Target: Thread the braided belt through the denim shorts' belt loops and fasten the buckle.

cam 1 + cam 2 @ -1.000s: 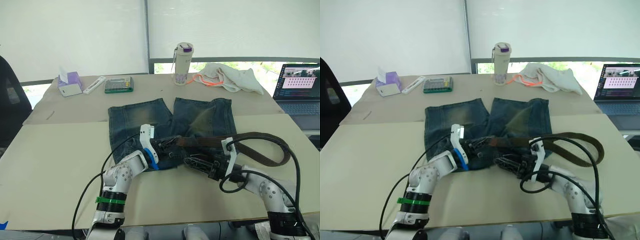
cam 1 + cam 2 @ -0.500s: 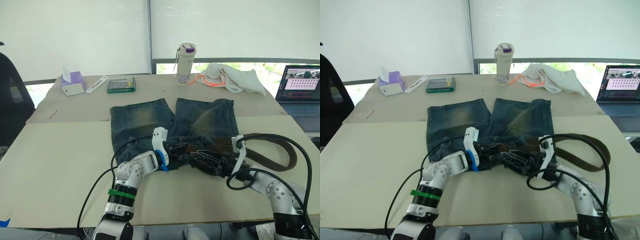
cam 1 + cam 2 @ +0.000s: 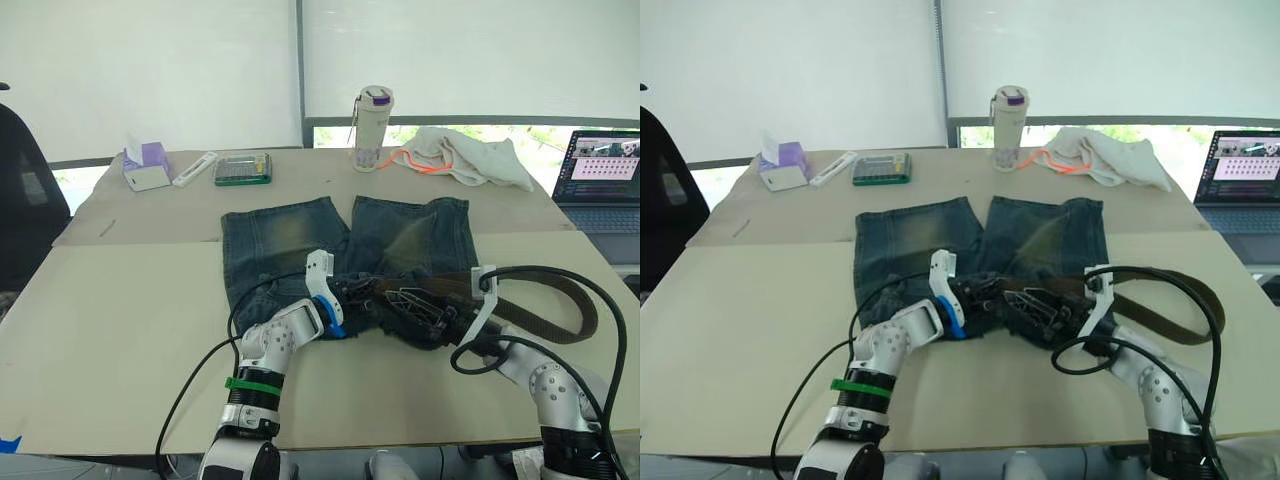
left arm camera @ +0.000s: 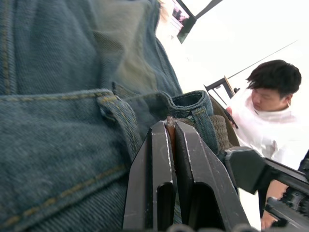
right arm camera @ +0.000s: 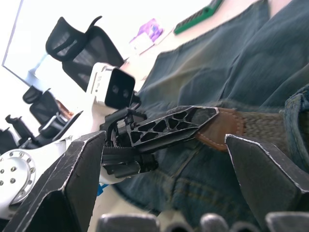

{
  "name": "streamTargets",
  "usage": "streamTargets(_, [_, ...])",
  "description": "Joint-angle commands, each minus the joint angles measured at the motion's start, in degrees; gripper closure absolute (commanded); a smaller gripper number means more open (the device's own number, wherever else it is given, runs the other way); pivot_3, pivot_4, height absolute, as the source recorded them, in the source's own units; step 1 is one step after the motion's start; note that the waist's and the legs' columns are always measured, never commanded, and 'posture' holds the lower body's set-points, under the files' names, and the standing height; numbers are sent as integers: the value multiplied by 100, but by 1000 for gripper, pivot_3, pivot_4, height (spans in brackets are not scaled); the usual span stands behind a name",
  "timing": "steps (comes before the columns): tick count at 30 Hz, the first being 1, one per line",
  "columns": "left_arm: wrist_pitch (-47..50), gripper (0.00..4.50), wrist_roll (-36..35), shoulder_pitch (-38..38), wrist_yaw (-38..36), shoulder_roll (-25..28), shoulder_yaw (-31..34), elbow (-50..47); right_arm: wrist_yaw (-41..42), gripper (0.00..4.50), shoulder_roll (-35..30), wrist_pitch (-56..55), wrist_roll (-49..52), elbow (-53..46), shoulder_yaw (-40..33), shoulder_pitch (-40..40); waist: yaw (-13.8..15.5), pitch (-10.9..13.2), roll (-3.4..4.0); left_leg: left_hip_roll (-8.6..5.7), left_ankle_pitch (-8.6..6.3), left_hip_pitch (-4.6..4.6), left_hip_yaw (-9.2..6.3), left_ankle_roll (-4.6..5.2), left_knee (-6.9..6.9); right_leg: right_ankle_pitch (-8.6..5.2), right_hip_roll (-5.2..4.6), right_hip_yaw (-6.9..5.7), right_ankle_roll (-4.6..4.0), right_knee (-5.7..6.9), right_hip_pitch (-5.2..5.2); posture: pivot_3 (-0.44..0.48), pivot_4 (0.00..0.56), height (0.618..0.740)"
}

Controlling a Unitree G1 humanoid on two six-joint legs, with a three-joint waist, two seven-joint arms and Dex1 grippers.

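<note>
The denim shorts (image 3: 290, 235) lie flat at the table's middle, waistband toward me. The braided belt (image 3: 560, 300) curves in a wide loop off their right side and runs back along the waistband. My left gripper (image 4: 166, 126) is shut on the belt's brown leather tip (image 5: 219, 126), just past a belt loop (image 4: 205, 123) that the braided strap goes under. My right gripper (image 3: 405, 300) stands open right beside it, its fingers (image 5: 77, 174) spread either side of the left gripper and the tip. The buckle is hidden.
At the table's far edge stand a bottle (image 3: 370, 128), a cream cloth with orange trim (image 3: 465, 155), a green calculator (image 3: 242, 168) and a tissue box (image 3: 145, 165). A laptop (image 3: 605, 175) sits far right. A person (image 4: 270, 111) shows only in my left wrist view.
My left gripper has slid right along the waistband and now holds the belt tip close to the right gripper. The right gripper has shifted only a little beside the waistband.
</note>
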Motion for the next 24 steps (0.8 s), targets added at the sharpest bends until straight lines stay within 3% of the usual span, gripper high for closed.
streamTargets(1, [-206, 4500, -213, -268, 158, -442, 129, -91, -13, 118, -3, -127, 200, -102, -201, -87, -12, 0, 0, 1, 0, 0, -2, 0, 0, 0, 1, 0, 0, 1, 0, 0, 150, 740])
streamTargets(10, [-66, 4500, -150, -46, 248, -53, -184, -634, -118, 118, -92, -108, -79, 48, 3, -69, -34, 0, 0, 0, 0, -2, 0, 0, -1, 0, 1, 0, -1, 0, -2, 0, 150, 740])
streamTargets(18, [822, 4500, -840, 629, 356, 386, 200, -1816, -407, 118, 214, 193, 46, 51, 215, -70, -106, -1, 3, 4, 0, -2, -3, 0, -2, 1, 4, 3, -2, 5, -10, 0, 150, 740])
streamTargets(24, [1212, 4500, -1411, 879, 557, 558, 562, -2427, -1088, 118, 811, 275, 376, 272, -108, -304, -99, -3, 5, 4, 0, -6, -9, 0, -4, 1, 2, 6, -3, 7, -18, 0, 150, 740])
